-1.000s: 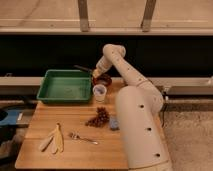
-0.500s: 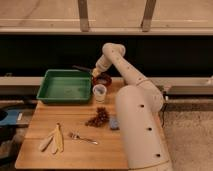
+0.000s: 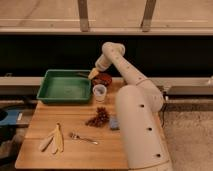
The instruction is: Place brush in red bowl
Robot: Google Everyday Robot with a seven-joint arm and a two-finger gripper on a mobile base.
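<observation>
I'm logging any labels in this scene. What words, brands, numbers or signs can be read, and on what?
None: no readable text shows on the green tub, red bowl, small cup, fork or the robot's arm. The gripper hangs at the red bowl's left rim, unmarked too.

Wooden table (image 3: 75, 150), dark wall band behind, pale ledge above, speckled floor

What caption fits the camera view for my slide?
Robot arm reaches over the wooden table, its tool beside the red bowl and green tub.
</observation>
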